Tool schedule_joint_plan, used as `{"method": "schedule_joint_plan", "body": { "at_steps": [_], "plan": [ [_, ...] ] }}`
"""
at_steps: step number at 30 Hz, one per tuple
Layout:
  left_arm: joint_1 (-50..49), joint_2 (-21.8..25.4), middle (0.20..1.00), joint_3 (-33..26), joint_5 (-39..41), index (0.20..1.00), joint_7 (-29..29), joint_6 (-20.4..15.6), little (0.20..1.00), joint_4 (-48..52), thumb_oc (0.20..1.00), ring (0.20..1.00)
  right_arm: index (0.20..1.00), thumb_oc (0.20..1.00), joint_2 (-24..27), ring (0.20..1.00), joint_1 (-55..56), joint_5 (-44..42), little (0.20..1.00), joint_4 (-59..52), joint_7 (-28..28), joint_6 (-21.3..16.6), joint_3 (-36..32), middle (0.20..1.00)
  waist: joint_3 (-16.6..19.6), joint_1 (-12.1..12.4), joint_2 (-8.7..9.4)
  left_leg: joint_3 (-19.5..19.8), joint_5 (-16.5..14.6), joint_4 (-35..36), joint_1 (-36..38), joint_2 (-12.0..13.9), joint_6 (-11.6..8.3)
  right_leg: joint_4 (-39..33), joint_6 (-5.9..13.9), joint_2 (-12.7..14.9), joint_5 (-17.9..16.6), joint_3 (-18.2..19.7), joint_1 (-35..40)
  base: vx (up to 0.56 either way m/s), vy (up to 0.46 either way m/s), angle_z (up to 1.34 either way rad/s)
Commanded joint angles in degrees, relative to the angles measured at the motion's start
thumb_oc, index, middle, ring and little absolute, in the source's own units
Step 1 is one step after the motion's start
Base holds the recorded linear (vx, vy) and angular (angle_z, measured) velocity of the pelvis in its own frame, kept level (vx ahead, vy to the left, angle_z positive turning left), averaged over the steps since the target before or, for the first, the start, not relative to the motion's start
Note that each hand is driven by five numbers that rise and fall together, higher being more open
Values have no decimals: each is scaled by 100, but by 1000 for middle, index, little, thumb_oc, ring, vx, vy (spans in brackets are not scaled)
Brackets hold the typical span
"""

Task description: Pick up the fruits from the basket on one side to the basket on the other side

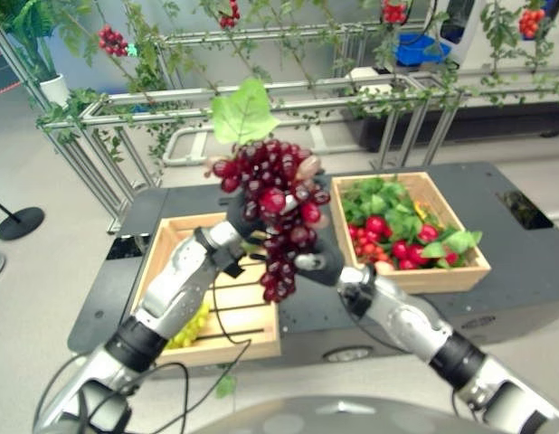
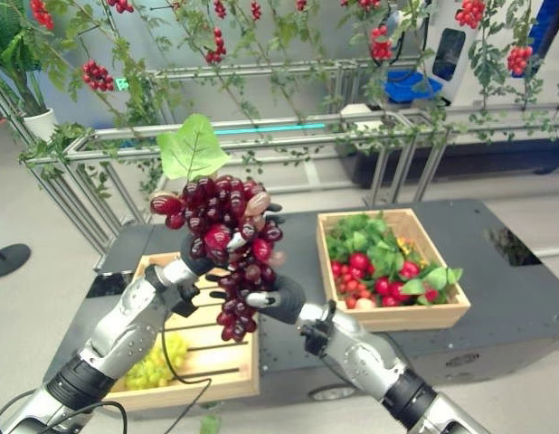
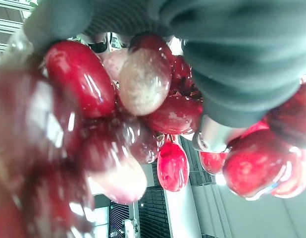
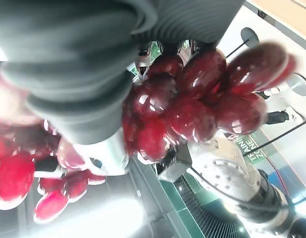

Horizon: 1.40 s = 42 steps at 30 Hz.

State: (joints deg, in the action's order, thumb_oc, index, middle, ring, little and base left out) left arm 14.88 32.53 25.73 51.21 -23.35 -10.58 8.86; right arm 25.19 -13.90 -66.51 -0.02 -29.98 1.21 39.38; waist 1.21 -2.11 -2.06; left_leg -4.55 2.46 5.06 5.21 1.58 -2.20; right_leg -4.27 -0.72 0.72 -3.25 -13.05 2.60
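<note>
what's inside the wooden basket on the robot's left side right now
A green grape bunch lies in the near corner of the left wooden basket, on its slatted floor. The left arm and the raised red grape bunch cover part of its interior, so anything there is hidden.

Floor: pale grey (image 1: 44, 298)
Table: dark grey (image 1: 524, 262)
Frame: metal rails (image 1: 126, 99) (leafy vines, red berry clusters (image 1: 112, 41))
</note>
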Motion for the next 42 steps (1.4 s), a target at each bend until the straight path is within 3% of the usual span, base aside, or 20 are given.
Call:
{"method": "schedule_joint_plan", "body": {
  "at_steps": [1,25,26,34,42],
  "plan": [
    [170,-78,200,-177,-57,200,75,-300,200,-324,200,200,200,200,-671,200,-823,-370,200,-681,-241,-492,129,200,83,3,240,-67,-580,-113,138,-242,167,607,529,181,741,-58,-1,0,0,0],
    [205,-128,200,-127,-50,200,34,-307,200,-336,200,200,200,200,-730,200,-1037,-387,200,-594,-176,-502,275,200,95,1,253,-50,-559,-107,138,-246,156,542,492,181,710,-63,31,0,0,0],
    [172,-50,1000,-175,-81,1000,30,-310,1000,-278,1000,1000,200,200,-624,200,-1012,-344,200,-609,-188,-517,227,200,92,-5,252,-45,-553,-100,137,-245,154,535,496,179,704,-69,34,0,0,0],
    [-52,205,1000,-491,-21,1000,-64,-320,1000,-142,1000,1000,200,200,91,200,-852,-188,200,-810,-273,-609,-265,200,103,-27,273,-42,-535,-84,125,-242,145,506,505,172,682,-46,21,0,0,0],
    [-623,586,1000,-1077,221,1000,-237,-304,1000,145,1000,1000,200,200,1182,200,-196,-286,200,-1206,-373,-765,-1494,200,147,-57,326,-50,-518,-59,91,-249,138,382,545,164,611,-43,14,0,0,0]
  ]
}}
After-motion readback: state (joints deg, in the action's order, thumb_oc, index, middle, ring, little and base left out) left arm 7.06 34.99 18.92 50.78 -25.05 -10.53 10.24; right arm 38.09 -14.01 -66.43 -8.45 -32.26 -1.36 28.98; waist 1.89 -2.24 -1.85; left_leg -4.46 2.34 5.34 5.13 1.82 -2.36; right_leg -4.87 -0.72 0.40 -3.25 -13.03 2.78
